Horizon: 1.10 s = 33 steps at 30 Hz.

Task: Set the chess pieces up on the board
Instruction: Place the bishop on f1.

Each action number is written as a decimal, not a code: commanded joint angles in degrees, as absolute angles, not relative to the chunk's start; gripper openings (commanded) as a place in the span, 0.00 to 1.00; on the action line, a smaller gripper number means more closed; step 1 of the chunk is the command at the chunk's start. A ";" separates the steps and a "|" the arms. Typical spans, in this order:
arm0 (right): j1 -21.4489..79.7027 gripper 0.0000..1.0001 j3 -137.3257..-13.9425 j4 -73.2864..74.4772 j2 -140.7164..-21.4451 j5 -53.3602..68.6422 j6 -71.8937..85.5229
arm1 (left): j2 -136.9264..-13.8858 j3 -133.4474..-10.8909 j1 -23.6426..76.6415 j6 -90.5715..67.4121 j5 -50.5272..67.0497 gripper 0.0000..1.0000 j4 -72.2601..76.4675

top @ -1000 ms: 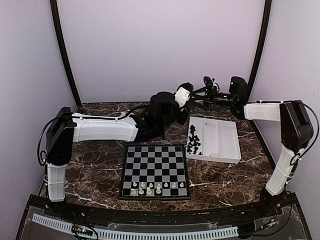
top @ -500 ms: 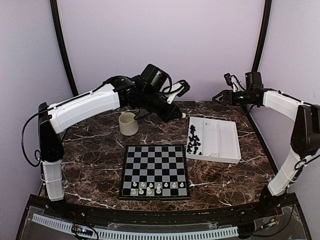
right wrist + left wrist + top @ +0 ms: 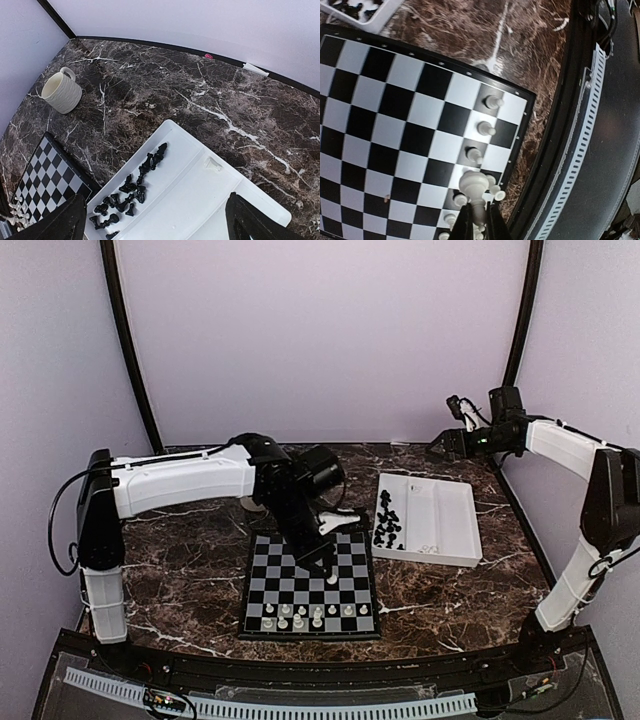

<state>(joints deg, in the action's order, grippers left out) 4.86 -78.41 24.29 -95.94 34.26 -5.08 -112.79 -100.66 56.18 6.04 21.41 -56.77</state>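
The board (image 3: 310, 582) lies at the table's middle front, with several white chess pieces (image 3: 300, 615) on its near rows. My left gripper (image 3: 328, 573) hangs over the board's right half, shut on a white chess piece (image 3: 474, 189) held just above the near rows, over the standing white pieces (image 3: 485, 128). The board's rim shows in the left wrist view (image 3: 520, 135). Black pieces (image 3: 388, 522) lie heaped in the white tray (image 3: 440, 530); they also show in the right wrist view (image 3: 130, 187), with one white piece (image 3: 213, 164). My right gripper (image 3: 440, 445) is open and empty, high above the tray's far end.
A cream mug (image 3: 62, 92) stands at the back left of the table, hidden behind the left arm in the top view. The tray (image 3: 200, 200) sits right of the board (image 3: 45, 170). The table's black front edge (image 3: 580, 150) is close to the board's near rim.
My left arm has swung from the back of the table down over the board's right half, covering the mug. The right arm has moved aside and down, and its gripper has opened.
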 commanded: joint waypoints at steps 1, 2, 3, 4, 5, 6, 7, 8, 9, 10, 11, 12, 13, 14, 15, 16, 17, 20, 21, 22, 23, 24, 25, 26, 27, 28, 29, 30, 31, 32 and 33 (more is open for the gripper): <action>4.81 0.99 -79.50 24.51 -95.48 34.19 -5.89 | -112.44 -99.84 60.59 8.52 20.76 0.00 -61.90; 4.83 0.98 -79.42 24.51 -95.33 34.12 -5.95 | -113.06 -99.95 61.06 8.70 20.40 0.00 -62.02; 4.82 0.99 -79.31 24.60 -95.16 34.13 -6.12 | -113.31 -99.99 61.78 8.79 19.51 0.00 -62.11; 4.83 0.99 -79.20 24.50 -94.98 33.99 -6.20 | -113.78 -100.12 62.18 8.94 18.94 0.00 -62.12; 4.83 0.99 -79.05 24.52 -94.79 33.93 -6.17 | -113.97 -100.29 63.07 9.13 17.74 0.00 -62.29; 4.83 0.99 -78.82 24.41 -94.61 34.05 -6.13 | -114.41 -100.53 63.48 9.42 17.00 0.00 -62.39; 4.88 0.98 -78.65 24.38 -94.38 34.28 -6.07 | -114.55 -100.58 64.34 9.50 15.85 0.00 -62.47; 4.80 0.98 -78.40 24.31 -93.89 34.43 -6.19 | -114.70 -100.62 64.69 9.56 15.48 0.00 -62.48; 4.83 0.98 -78.08 24.06 -93.46 34.43 -6.23 | -114.83 -100.54 65.44 9.61 14.90 0.00 -62.44; 4.83 0.99 -77.79 23.89 -93.10 34.37 -6.24 | -115.13 -100.19 65.76 9.61 14.57 0.00 -62.33; 4.88 0.98 -77.44 23.74 -92.74 34.37 -6.28 | -115.40 -100.15 66.47 9.60 13.57 0.00 -62.47; 4.92 0.99 -77.29 23.65 -92.40 34.49 -6.37 | -116.06 -100.16 66.85 9.52 12.90 0.00 -62.61; 4.89 0.99 -77.18 23.66 -92.07 34.56 -6.66 | -116.39 -100.22 67.40 9.51 11.66 0.00 -63.07; 4.87 0.99 -77.13 23.78 -91.74 34.54 -6.94 | -116.97 -100.27 67.67 9.34 10.97 0.00 -63.22; 4.94 0.99 -77.04 23.79 -91.35 34.42 -7.14 | -117.24 -100.28 68.14 9.29 9.64 0.00 -63.40; 4.92 0.99 -77.00 23.69 -90.93 34.30 -7.26 | -117.66 -100.28 68.30 9.18 9.08 0.00 -63.43; 4.93 0.99 -76.92 23.73 -90.64 34.33 -7.29 | -118.03 -100.33 68.60 9.16 8.34 0.00 -63.49; 4.92 0.99 -76.82 23.72 -89.78 34.59 -7.42 | -118.22 -100.55 69.08 9.17 7.78 0.00 -63.47; 4.94 0.98 -76.84 23.76 -89.64 34.59 -7.43 | -118.32 -100.77 69.13 9.15 7.80 0.00 -63.46; 4.92 0.99 -76.90 23.81 -89.52 34.57 -7.47 | -118.40 -100.83 69.22 9.28 7.73 0.00 -63.41; 4.93 0.99 -76.95 23.86 -89.54 34.58 -7.47 | -118.63 -100.99 69.29 9.37 7.69 0.00 -63.35; 4.94 0.99 -76.99 23.90 -89.56 34.60 -7.51 | -118.77 -101.08 69.37 9.43 7.61 0.00 -63.36; 4.94 0.99 -76.99 23.95 -89.56 34.63 -7.51 | -119.12 -101.32 69.40 9.52 7.59 0.00 -63.41; 4.93 0.99 -76.92 23.87 -89.56 34.67 -7.52 | -119.24 -101.46 69.47 9.55 7.72 0.00 -63.51; 4.95 0.99 -76.86 23.88 -89.56 34.78 -7.55 | -119.44 -101.57 69.54 9.64 7.77 0.01 -63.53; 4.97 0.99 -76.82 23.87 -89.58 34.87 -7.56 | -119.53 -101.63 69.66 9.65 7.70 0.01 -63.52; 4.93 0.99 -76.77 23.90 -89.64 34.97 -7.58 | -119.77 -101.74 69.68 9.66 7.63 0.01 -63.53; 4.97 0.99 -76.73 23.78 -89.63 35.06 -7.59 | -119.87 -101.85 69.76 9.67 7.42 0.02 -63.54; 4.93 0.98 -76.65 23.74 -89.65 35.07 -7.64 | -120.17 -102.04 69.82 9.67 7.27 0.02 -63.54; 4.92 0.98 -76.64 23.69 -89.65 35.18 -7.60 | -120.33 -102.13 69.86 9.67 6.96 0.03 -63.59; 4.92 0.98 -76.64 23.65 -89.73 35.16 -7.64 | -120.68 -102.48 69.87 9.67 6.75 0.03 -63.61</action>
